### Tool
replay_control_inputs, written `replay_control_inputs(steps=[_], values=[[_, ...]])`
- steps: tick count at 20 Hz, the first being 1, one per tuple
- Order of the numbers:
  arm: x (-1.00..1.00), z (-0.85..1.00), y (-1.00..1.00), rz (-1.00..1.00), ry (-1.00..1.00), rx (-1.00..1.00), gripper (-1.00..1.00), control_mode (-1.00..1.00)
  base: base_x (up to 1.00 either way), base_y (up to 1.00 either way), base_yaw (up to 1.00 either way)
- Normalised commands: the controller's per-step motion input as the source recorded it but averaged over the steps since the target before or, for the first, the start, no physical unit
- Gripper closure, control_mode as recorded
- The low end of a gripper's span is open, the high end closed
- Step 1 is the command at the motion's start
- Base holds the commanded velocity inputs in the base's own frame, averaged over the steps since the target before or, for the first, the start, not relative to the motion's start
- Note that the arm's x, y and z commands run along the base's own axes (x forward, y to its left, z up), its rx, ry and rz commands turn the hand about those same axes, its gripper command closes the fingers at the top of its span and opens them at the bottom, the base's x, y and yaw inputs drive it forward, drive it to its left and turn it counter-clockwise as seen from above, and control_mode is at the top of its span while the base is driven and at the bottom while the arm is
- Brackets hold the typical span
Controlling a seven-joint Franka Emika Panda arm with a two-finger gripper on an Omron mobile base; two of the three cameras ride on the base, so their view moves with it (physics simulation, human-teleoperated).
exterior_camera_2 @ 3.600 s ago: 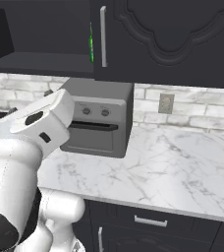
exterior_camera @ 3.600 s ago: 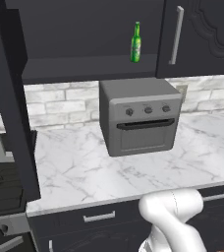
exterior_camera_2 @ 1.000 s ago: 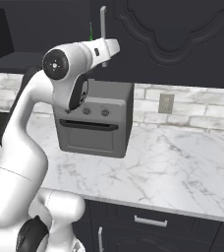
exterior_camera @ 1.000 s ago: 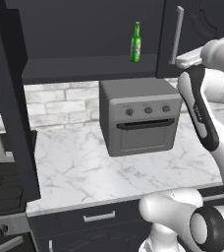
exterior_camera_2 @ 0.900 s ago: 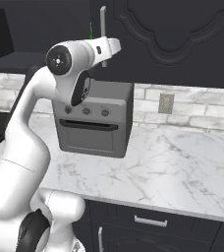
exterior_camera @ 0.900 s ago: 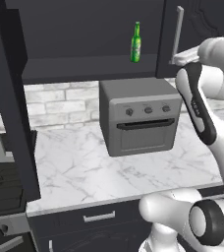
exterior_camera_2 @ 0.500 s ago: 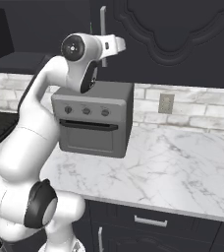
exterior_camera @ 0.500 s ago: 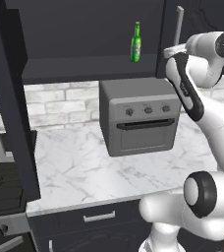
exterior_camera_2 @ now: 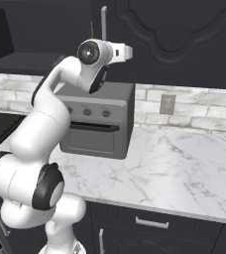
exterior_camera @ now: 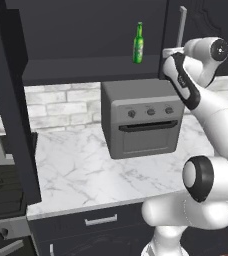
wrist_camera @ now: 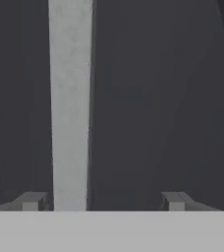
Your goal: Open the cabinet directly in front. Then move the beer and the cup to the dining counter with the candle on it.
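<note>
On the cabinet (exterior_camera: 206, 20) above the toaster oven (exterior_camera: 142, 117), the silver handle (wrist_camera: 70, 103) sits off-centre between the gripper (wrist_camera: 101, 201)'s wide, empty fingertips, so it should centre before closing; the left base view best reveals the beer (exterior_camera: 138, 43) inside.

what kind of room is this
A kitchen, rendered rather than real by the look of it. A grey toaster oven sits on a marble counter against a brick backsplash, with dark wall cabinets above and a beer on the open shelf.
</note>
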Motion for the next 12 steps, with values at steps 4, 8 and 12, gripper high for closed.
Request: replay_control_inputs(steps=[4, 8, 12], values=[[0.71, -0.28, -0.14, 0.0, 0.0, 0.15, -1.0, -1.0, 0.0, 0.0, 0.0], [0.58, -0.16, -0.04, 0.0, 0.0, 0.05, 1.0, -1.0, 0.0, 0.0, 0.0], [0.09, -0.04, 0.0, 0.0, 0.0, 0.0, 1.0, -1.0, 0.0, 0.0, 0.0]])
